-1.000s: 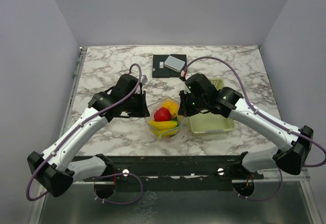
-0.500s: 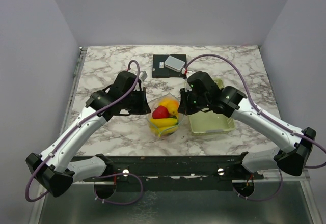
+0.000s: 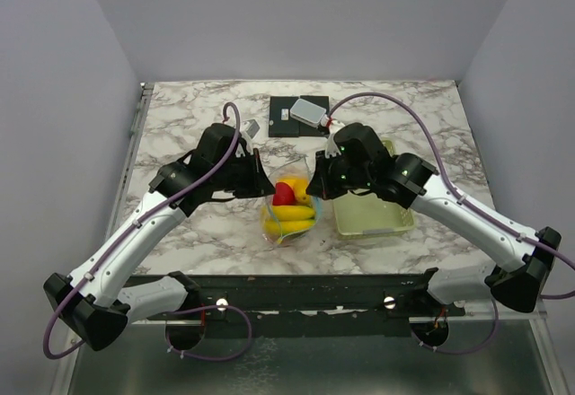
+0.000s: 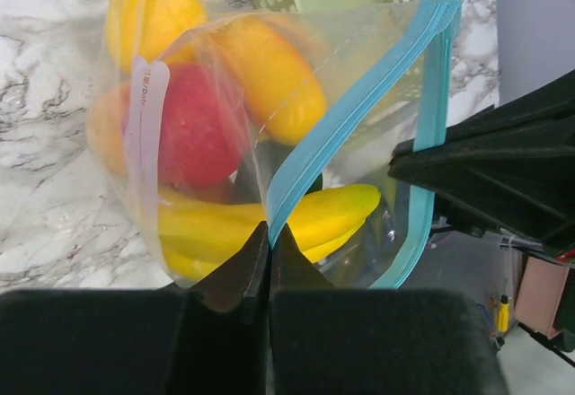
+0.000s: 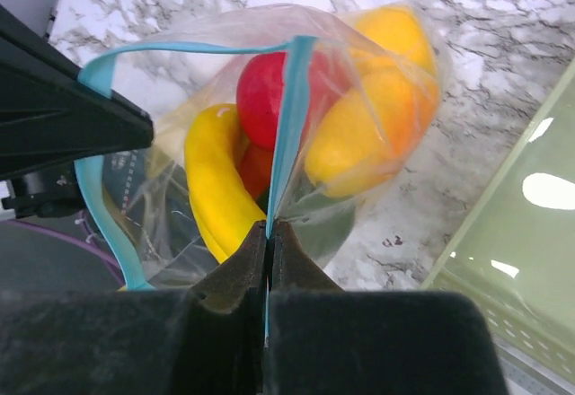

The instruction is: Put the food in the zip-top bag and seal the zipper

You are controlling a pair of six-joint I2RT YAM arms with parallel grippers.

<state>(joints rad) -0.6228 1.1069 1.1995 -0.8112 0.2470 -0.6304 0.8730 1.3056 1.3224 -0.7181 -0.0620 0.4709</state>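
Observation:
The clear zip-top bag [image 3: 289,214] hangs between my two grippers at the table's middle, its mouth up. Inside lies the food: a red apple [image 4: 193,126], a yellow banana [image 4: 269,224], oranges and lemons [image 5: 377,135]. My left gripper [image 4: 269,233] is shut on the light blue zipper [image 4: 350,117] at the bag's left end. My right gripper [image 5: 269,231] is shut on the zipper [image 5: 289,117] at the right end. The blue strip runs straight from each set of jaws, then bows out into a loop further along.
The pale yellow-green slotted basket [image 3: 373,217] sits right of the bag, under my right arm. A black pad with a small grey box [image 3: 307,110] lies at the back of the marble table [image 3: 198,112].
Both grippers have drawn closer together and lifted a little, and the bag's mouth has narrowed between them. Both stay shut on the zipper.

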